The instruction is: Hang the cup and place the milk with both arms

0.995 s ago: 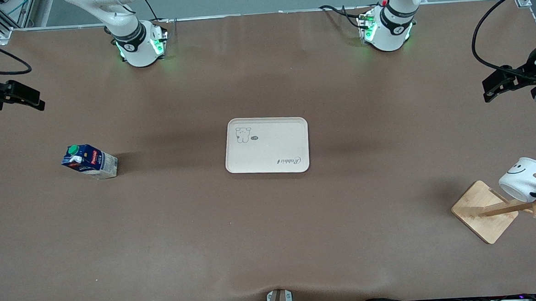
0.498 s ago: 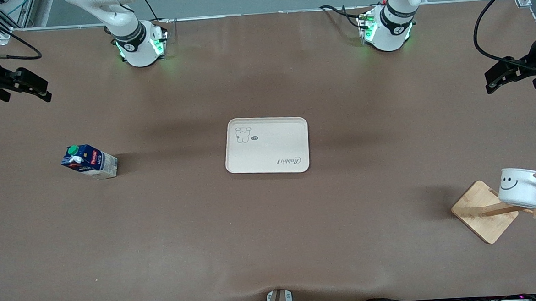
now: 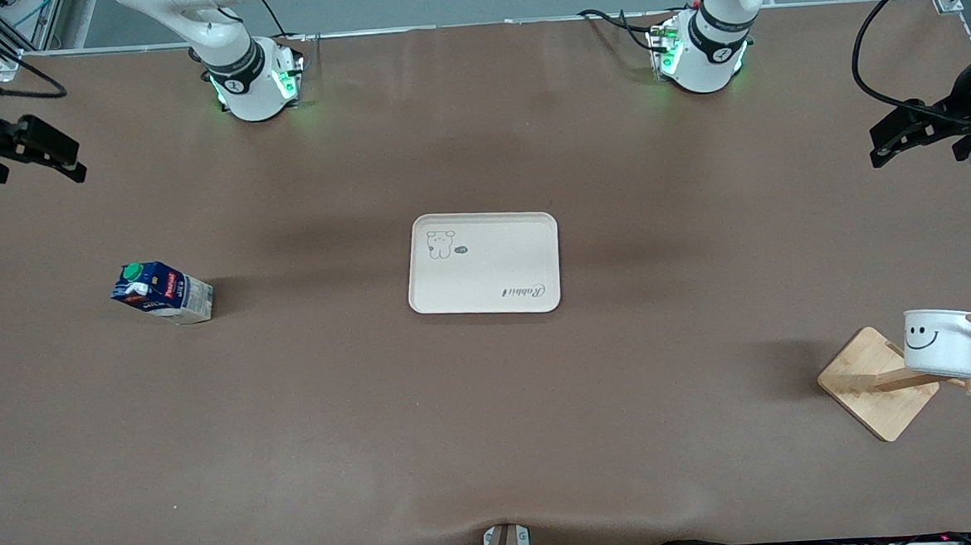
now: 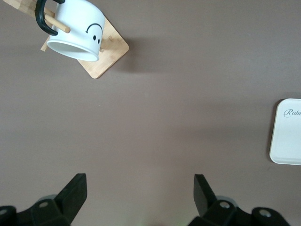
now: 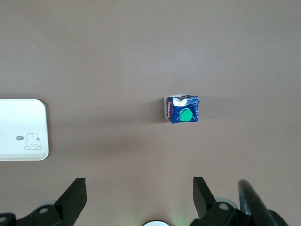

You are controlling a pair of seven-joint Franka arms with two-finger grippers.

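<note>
Since a second ago the cup has swung upright on the rack peg — you can call it hung. Your left gripper and right gripper hover spread, empty; the milk waits well apart from the tray.

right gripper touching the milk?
Apart. Front view: the right gripper hangs open over the table edge, bare table between it and the milk.
</note>
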